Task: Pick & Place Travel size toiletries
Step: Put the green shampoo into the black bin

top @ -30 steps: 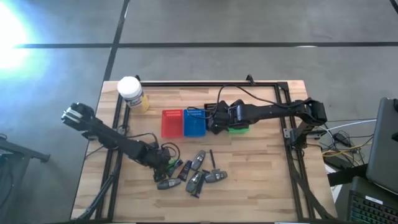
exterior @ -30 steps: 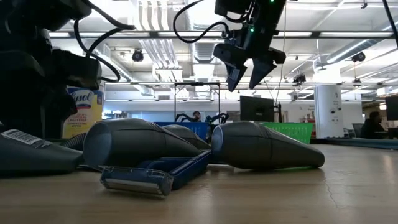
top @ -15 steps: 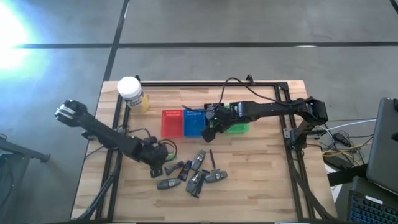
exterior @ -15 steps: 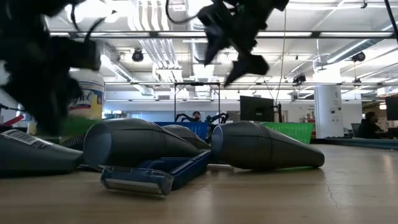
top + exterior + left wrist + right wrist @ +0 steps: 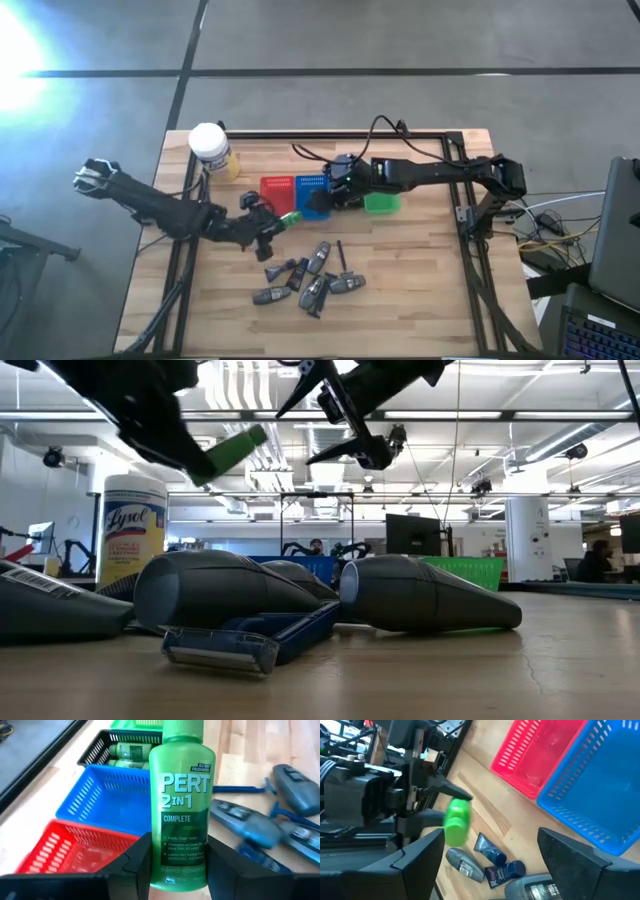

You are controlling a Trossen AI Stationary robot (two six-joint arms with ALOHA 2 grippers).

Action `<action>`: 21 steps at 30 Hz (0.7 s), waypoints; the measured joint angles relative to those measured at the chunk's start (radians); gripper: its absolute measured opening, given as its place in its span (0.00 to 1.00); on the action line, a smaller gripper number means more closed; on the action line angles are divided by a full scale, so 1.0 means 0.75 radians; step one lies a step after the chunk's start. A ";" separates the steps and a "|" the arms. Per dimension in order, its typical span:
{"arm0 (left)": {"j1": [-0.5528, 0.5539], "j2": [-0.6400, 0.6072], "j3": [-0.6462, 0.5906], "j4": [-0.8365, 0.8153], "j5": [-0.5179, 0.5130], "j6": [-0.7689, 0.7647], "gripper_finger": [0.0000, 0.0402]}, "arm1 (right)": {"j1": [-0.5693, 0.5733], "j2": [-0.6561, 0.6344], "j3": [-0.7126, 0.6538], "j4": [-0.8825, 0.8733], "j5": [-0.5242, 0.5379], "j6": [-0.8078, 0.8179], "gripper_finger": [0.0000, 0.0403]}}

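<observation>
One green Pert bottle (image 5: 182, 795) pinched upright between the left gripper (image 5: 175, 865) fingers (image 5: 137, 860), held above the tabletop (image 5: 420, 270) just in front of the red tray (image 5: 276, 187) and blue tray (image 5: 313, 185); same bottle seen raised and tilted in the low view (image 5: 230, 450). Clamped by the base, cap end pointing away from the wrist. More green bottles lying in the black tray (image 5: 107, 747) beyond the blue one. Dark grey oblong tubes (image 5: 320, 262) and razors (image 5: 255, 635) scattered on the wood nearer the front edge, well below the held bottle; two large grey tubes (image 5: 420, 595) filling the low view's foreground. Right gripper (image 5: 325, 197) hanging over the blue tray's front edge, fingers (image 5: 575, 865) spread wide, nothing between them. Green tray (image 5: 381, 203) just beside the right arm. Yellow Lysol jar (image 5: 212, 148) standing at the far left corner, white cap on.
</observation>
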 joint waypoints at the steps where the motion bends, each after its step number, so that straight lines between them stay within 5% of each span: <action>1: 0.030 0.013 0.006 0.004 0.012 0.021 0.35 | 0.000 0.000 0.000 -0.001 0.000 0.009 0.79; 14: 0.203 0.172 0.138 0.196 0.125 0.343 0.36 | 0.003 0.001 -0.001 0.006 0.011 0.054 0.82; 21: 0.210 0.251 0.223 0.199 0.133 0.392 0.36 | 0.003 0.001 -0.001 -0.003 0.004 0.053 0.73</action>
